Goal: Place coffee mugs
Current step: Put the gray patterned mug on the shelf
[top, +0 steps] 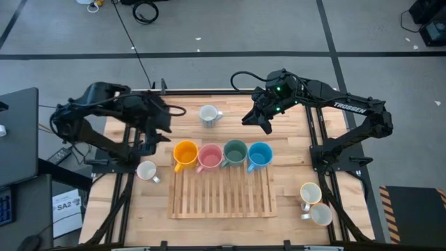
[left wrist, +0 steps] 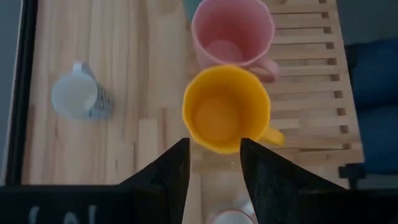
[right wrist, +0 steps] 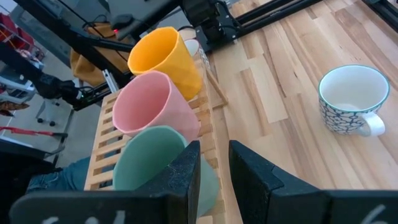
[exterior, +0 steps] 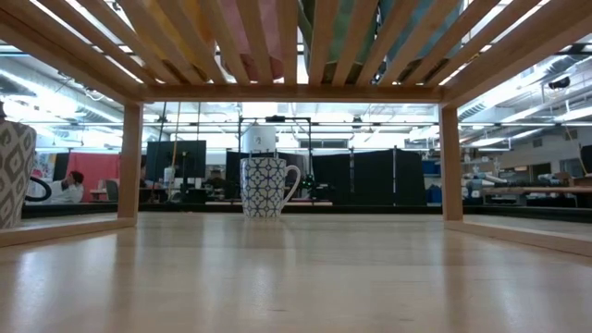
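The slatted wooden rack point(exterior: 296, 46) sits closest to the low camera, its slats filling the top of that view, with four mugs' colours showing through them. From above, the rack point(top: 223, 192) lies at the middle of the wooden surface point(top: 286, 195), toward its near edge. Along the rack's far edge four mugs stand in a row, side by side: orange mug point(top: 185, 153), pink mug point(top: 210, 155), green mug point(top: 235, 153), blue mug point(top: 259, 155).

The left arm point(top: 97, 118) reaches in over the surface's left side, and the left gripper point(left wrist: 213, 163) hangs above the orange mug point(left wrist: 227, 112), its fingers point(left wrist: 171, 171) apart and holding nothing. The right arm point(top: 348, 118) reaches in from the right, and the right gripper point(top: 261, 118) hovers over the far part of the surface, between the patterned mug and the row; its fingers point(right wrist: 255, 171) are a narrow gap apart with nothing between them.

A white mug with a blue pattern point(top: 208, 114) stands alone near the far edge, upright, handle to the right. Another white mug point(top: 147, 170) stands just left of the rack. Two more stand at the right near corner, touching or nearly so: a cream one point(top: 310, 193) and a white one point(top: 321, 214).
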Action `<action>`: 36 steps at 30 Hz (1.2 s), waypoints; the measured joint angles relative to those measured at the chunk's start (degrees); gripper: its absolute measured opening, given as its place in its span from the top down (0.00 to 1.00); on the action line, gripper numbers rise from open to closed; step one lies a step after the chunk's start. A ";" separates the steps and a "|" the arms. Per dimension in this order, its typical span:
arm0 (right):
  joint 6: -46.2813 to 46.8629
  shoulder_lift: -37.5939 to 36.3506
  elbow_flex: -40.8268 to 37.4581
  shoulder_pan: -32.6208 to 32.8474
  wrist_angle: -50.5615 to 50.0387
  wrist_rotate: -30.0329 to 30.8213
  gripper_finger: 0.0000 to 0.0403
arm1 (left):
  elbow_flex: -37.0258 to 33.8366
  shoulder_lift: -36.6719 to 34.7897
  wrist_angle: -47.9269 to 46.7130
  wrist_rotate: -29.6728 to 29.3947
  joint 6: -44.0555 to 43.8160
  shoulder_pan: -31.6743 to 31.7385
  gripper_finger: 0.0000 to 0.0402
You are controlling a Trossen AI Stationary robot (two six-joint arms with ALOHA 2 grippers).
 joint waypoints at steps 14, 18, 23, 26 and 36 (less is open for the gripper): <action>-0.27 0.00 0.02 0.00 -0.06 0.00 0.78 | -26.12 -15.71 -0.08 -1.83 -17.51 -0.01 0.63; -0.27 0.00 -0.01 0.00 -0.04 0.02 0.78 | -33.49 -18.62 -0.09 -1.84 -21.09 0.00 0.63; -0.27 0.00 0.00 0.00 -0.01 0.02 0.78 | -40.83 -20.39 -0.05 -1.83 -21.73 0.00 0.63; -0.27 0.00 0.00 0.00 -0.01 0.02 0.78 | -44.30 -20.40 -0.04 -1.82 -21.73 0.00 0.63; -0.27 0.00 -0.01 0.00 -0.01 0.02 0.78 | -57.33 -20.35 0.54 -1.80 -21.73 0.00 0.63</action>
